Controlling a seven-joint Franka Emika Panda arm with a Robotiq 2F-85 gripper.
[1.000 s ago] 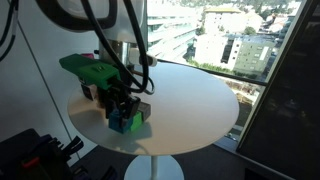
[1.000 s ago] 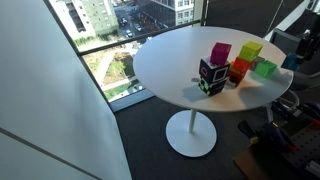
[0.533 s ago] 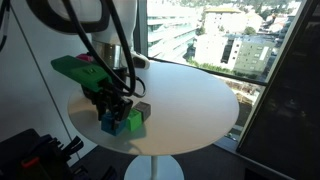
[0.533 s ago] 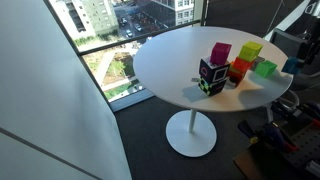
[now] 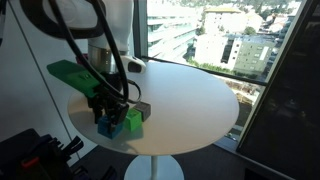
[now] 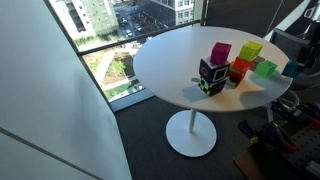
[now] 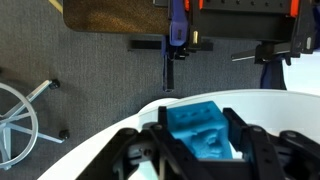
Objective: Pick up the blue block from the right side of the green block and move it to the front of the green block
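In an exterior view my gripper hangs low over the near left part of the round white table, shut on the blue block. The green block sits on the table right beside the blue block, on its right. In the wrist view the blue block fills the gap between the two black fingers of my gripper, above the table's white rim. The block does not touch the table. In the exterior view with the coloured cubes, the blue block shows in my gripper at the table's right edge.
A small dark grey cube lies just behind the green block. An exterior view shows a white table with a pink cube, an orange cube and a black patterned box. Below the table is grey carpet and a chair base.
My gripper has carried the blue block leftwards and slightly toward the table's near edge. The green block, which was in view a second ago, still shows.
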